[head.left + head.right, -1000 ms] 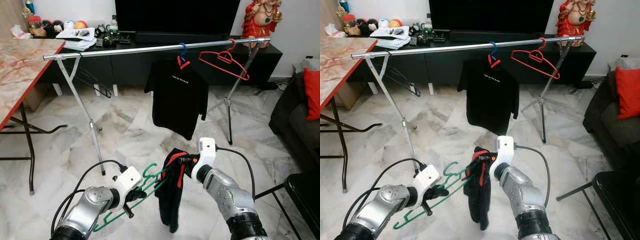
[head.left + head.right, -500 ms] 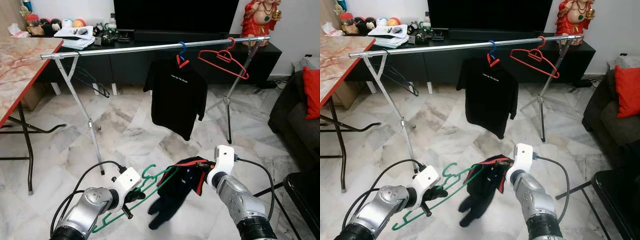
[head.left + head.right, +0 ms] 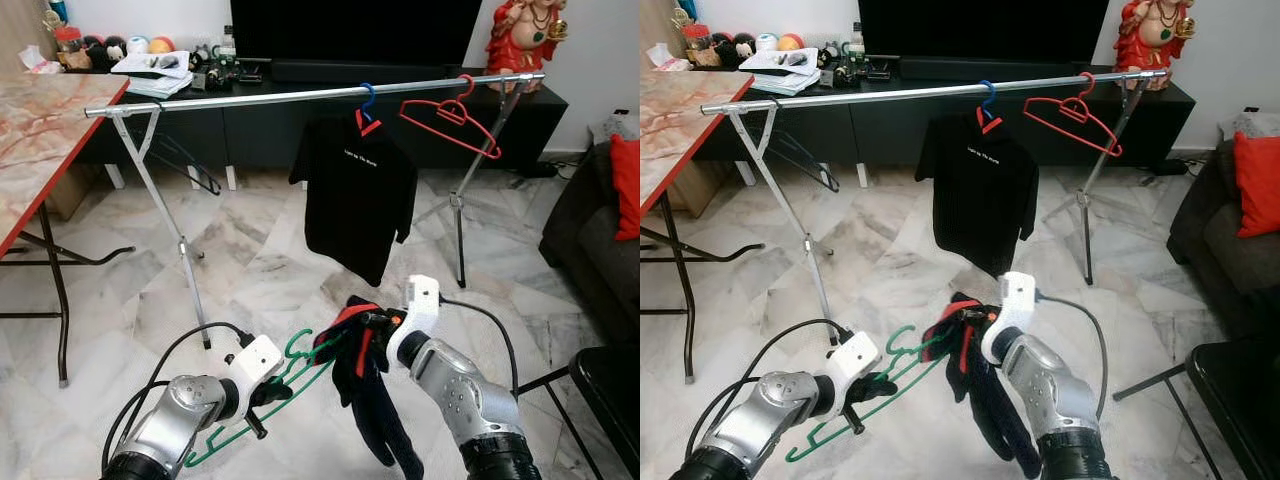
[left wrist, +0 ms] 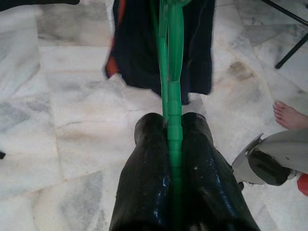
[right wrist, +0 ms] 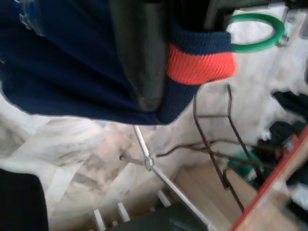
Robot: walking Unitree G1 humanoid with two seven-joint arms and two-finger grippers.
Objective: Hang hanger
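My left gripper (image 3: 268, 392) is shut on a green plastic hanger (image 3: 300, 362), held low in front of me; in the left wrist view the green bar (image 4: 173, 115) runs between the black fingers (image 4: 144, 178). My right gripper (image 3: 378, 322) is shut on a dark navy garment with red trim (image 3: 372, 400), which hangs down from it beside the hanger's hook. The red-banded collar (image 5: 199, 65) lies over a finger in the right wrist view. Beyond stands a silver clothes rail (image 3: 250, 98).
On the rail hang a black T-shirt (image 3: 358, 190) on a blue hanger and an empty red hanger (image 3: 452, 122). A marble-topped table (image 3: 40, 130) stands at the left, a dark sofa with a red cushion (image 3: 625, 180) at the right, a black TV cabinet (image 3: 300, 120) behind.
My right gripper has swung back to the left toward the hanger's hook, and the garment now hangs aslant, its lower end out to the right. The left gripper and hanger have stayed put.
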